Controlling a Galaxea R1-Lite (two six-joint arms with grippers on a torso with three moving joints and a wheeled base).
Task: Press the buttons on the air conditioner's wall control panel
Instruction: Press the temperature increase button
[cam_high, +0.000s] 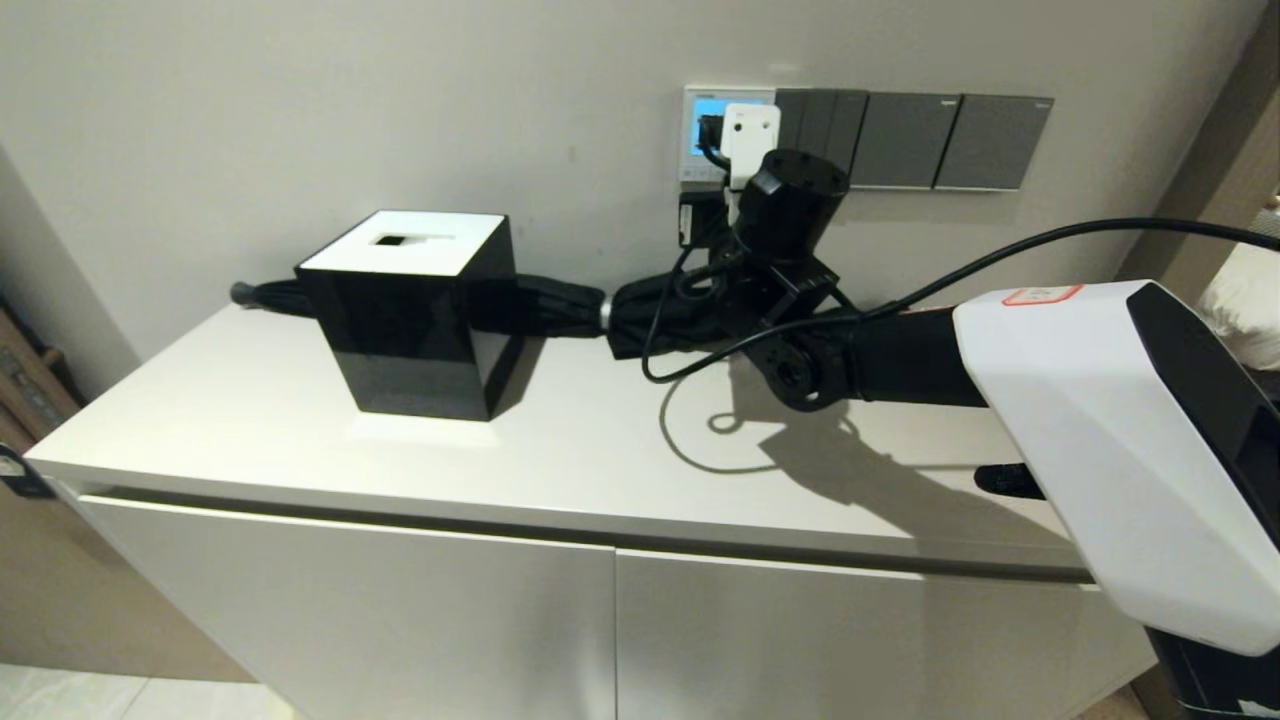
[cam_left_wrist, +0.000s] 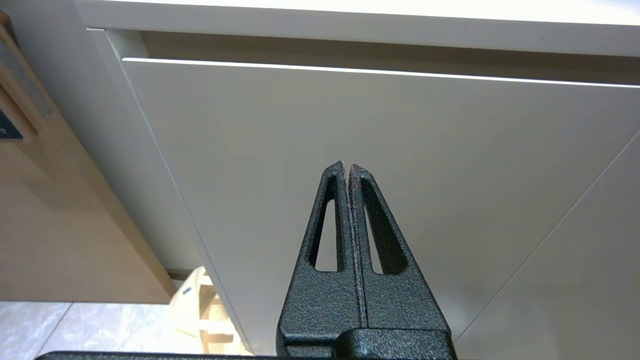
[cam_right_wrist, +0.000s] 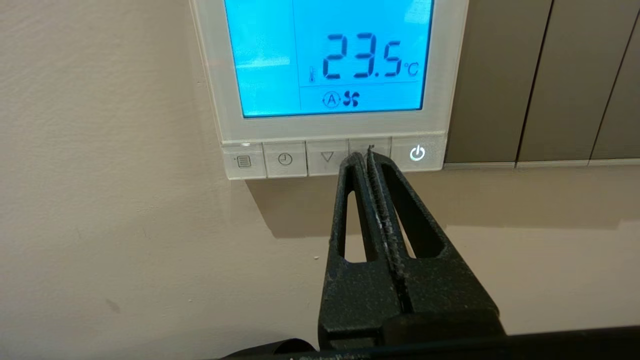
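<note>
The air conditioner's wall control panel (cam_right_wrist: 450, 75) is a white-framed square on the wall. Its LCD screen (cam_right_wrist: 270, 60) glows light blue and reads 23.5 °C. The buttons (cam_right_wrist: 285, 159) are a row of light grey keys along its bottom edge, and the power key (cam_right_wrist: 417, 153) is lit. My right gripper (cam_right_wrist: 367, 155) is shut, with its tips on the key between the down-arrow key and the power key. In the head view my right arm (cam_high: 880, 350) reaches to the panel (cam_high: 692, 130) and hides most of it. My left gripper (cam_left_wrist: 346, 167) is shut and empty, low in front of the cabinet door (cam_left_wrist: 250, 150).
Dark grey switch plates (cam_high: 940, 140) adjoin the panel on the right. On the white cabinet top (cam_high: 300, 430) stand a black tissue box (cam_high: 410, 310) and a folded black umbrella (cam_high: 560, 305) against the wall. A black cable (cam_high: 1000, 255) runs along my right arm.
</note>
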